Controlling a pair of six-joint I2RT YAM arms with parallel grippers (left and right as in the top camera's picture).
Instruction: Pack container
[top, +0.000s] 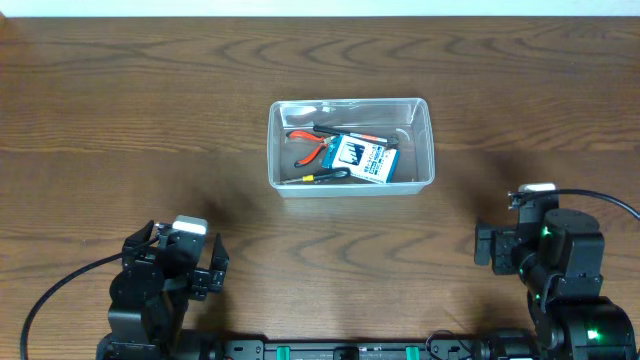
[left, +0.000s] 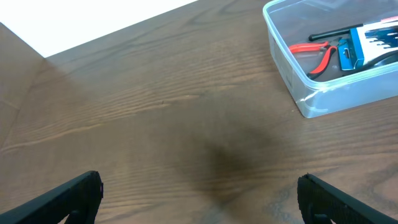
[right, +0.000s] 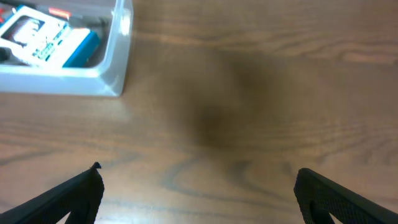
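Note:
The clear plastic container (top: 425, 112) stands at the table's middle. Inside lie red-handled pliers (top: 312, 145), a blue-and-white box (top: 362, 158) and a black tool with a yellow tip (top: 325, 176). The container also shows in the left wrist view (left: 292, 74) at the upper right and in the right wrist view (right: 118, 59) at the upper left. My left gripper (left: 199, 199) is open and empty over bare wood at the front left. My right gripper (right: 199, 196) is open and empty over bare wood at the front right. Both are well short of the container.
The brown wooden table (top: 150, 110) spreads all round the container. Its far edge (top: 320, 18) meets a white surface. Both arm bases (top: 165, 290) (top: 560, 270) sit at the near edge.

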